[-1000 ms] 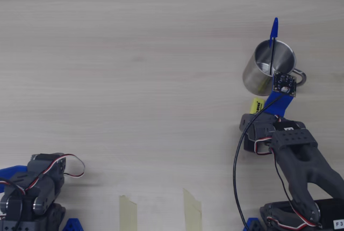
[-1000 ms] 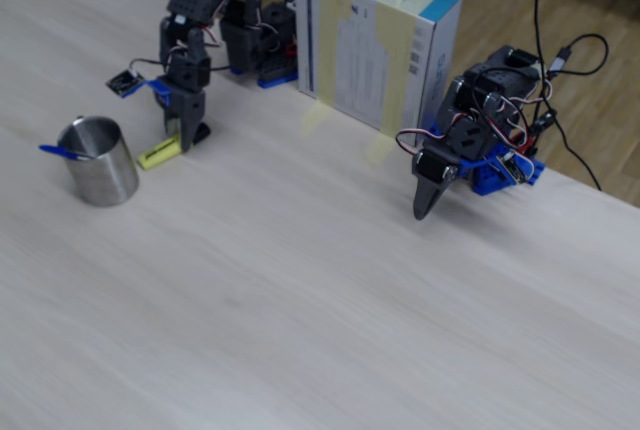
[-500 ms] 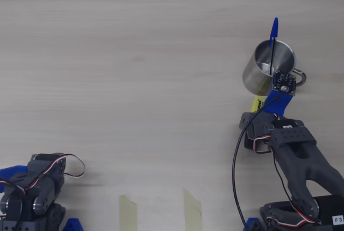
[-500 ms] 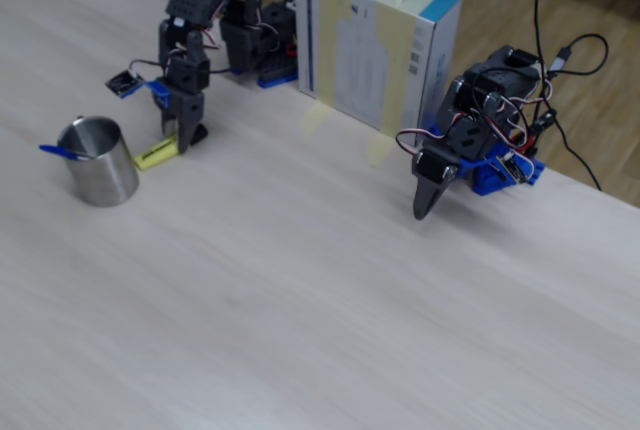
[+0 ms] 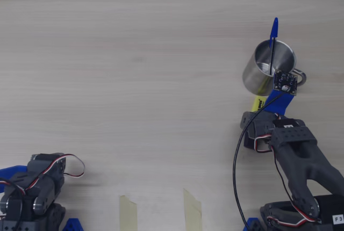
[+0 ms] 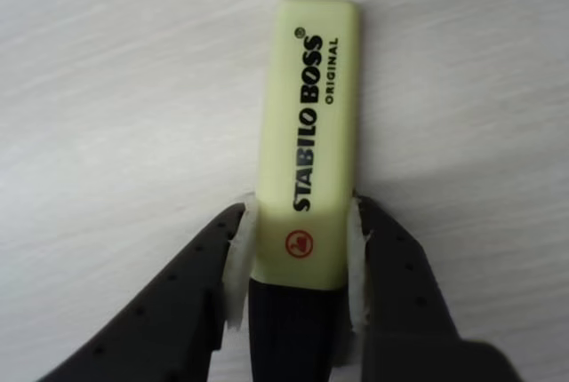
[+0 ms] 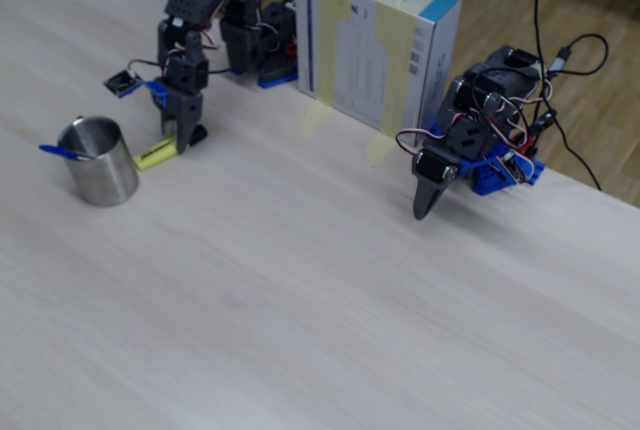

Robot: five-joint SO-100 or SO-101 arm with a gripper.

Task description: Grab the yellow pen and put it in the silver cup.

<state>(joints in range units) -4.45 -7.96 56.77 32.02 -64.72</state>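
Claw (image 6: pixel 298 262) clenched on Stabilo Boss highlighter (image 6: pixel 311 133) at cap end, low centre of wrist view. Judged light, rigid, smooth plastic; flat sides grip OK, off-centre hold may tilt.

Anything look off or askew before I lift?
Nothing damaged or spilled. One oddity: a blue-capped pen already stands in the silver cup. The gripper grips the yellow pen at its dark cap end, so most of it sticks out.

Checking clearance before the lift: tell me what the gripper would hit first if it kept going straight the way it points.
The gripper, closed on the yellow pen, points down at the table, so that surface comes first. Along the pen's line lies the silver cup, its base just past the pen's tip.
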